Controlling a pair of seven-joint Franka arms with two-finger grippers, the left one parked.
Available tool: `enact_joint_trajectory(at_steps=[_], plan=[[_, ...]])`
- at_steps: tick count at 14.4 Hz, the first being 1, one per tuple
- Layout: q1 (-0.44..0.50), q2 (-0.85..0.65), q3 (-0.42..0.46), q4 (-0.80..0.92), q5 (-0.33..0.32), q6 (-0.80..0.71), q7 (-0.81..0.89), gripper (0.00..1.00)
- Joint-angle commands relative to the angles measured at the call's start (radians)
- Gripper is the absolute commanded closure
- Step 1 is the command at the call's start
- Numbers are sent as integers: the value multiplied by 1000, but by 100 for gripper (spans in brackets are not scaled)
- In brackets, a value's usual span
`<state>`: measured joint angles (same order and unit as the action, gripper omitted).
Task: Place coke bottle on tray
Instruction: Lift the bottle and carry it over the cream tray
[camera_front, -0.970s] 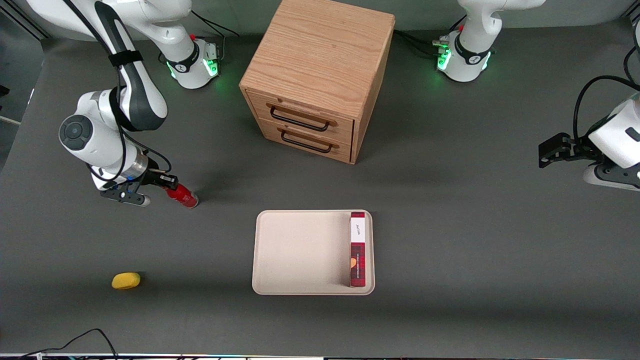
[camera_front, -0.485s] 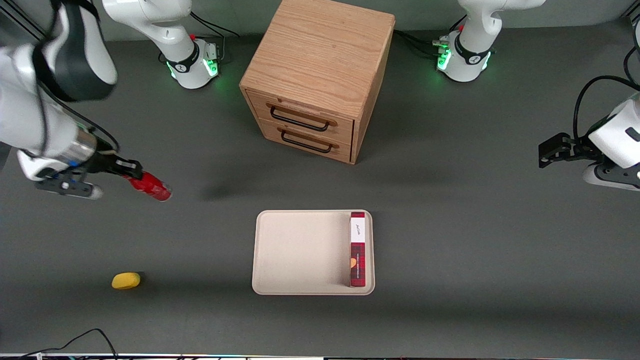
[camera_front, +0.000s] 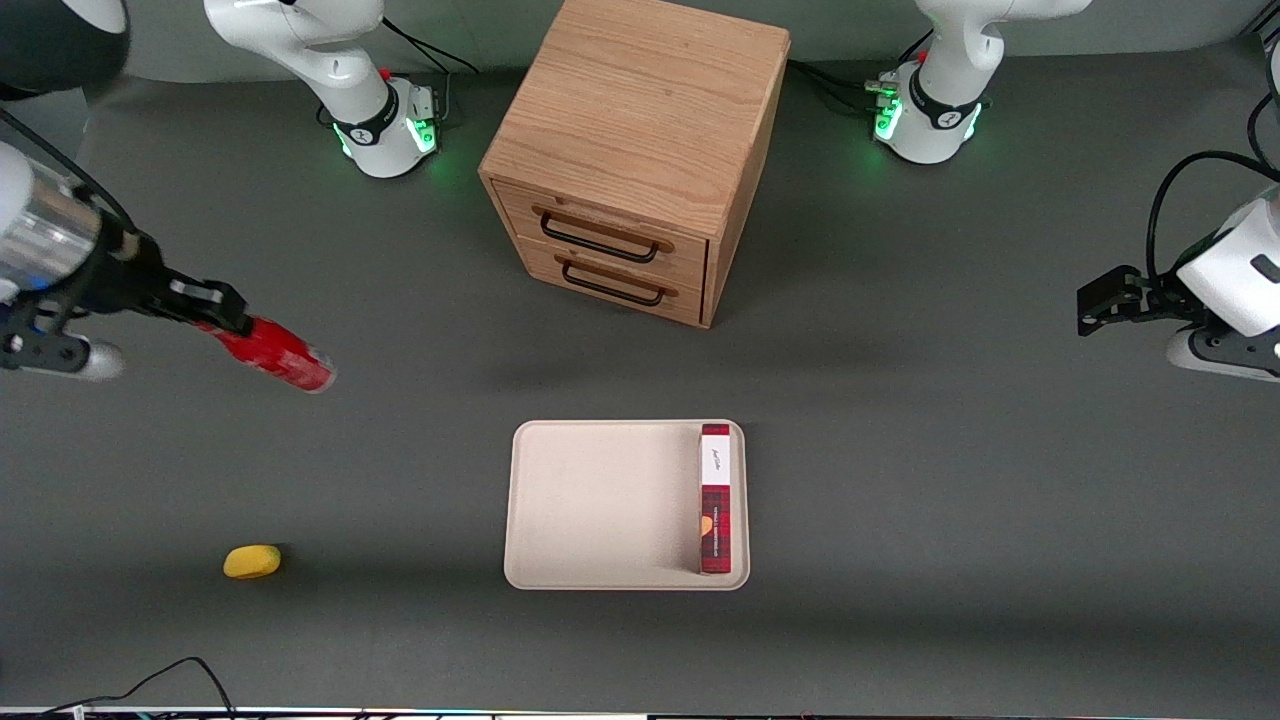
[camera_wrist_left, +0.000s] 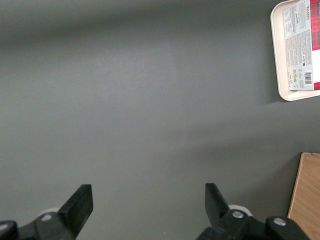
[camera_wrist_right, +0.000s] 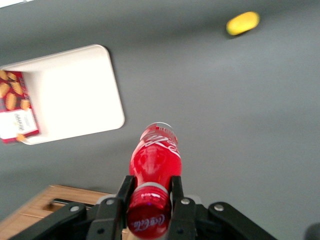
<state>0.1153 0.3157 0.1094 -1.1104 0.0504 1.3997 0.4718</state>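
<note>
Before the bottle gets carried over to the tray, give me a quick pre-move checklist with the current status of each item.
1. Claw shut on the coke bottle near its cap: ok.
2. Bottle lifted off the table, at the working arm's end: ok.
3. Tray has bare room for the bottle: ok; the red plaid box takes up only the edge toward the parked arm.
4. Nothing standing between bottle and tray: ok; the wooden cabinet lies farther from the front camera than the tray, and the yellow object lies nearer to it than the bottle.
5. Grip firm enough for the carry: cannot tell.
</note>
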Motion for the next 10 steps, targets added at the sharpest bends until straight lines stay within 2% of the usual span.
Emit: enact_joint_trajectory(at_steps=[1, 4, 7, 10], plan=[[39, 207, 70, 234, 3, 11, 215, 100], [118, 330, 76, 235, -56, 169, 437, 100], [156, 463, 98, 235, -134, 350, 618, 100], [167, 572, 101, 235, -153, 487, 708, 100]])
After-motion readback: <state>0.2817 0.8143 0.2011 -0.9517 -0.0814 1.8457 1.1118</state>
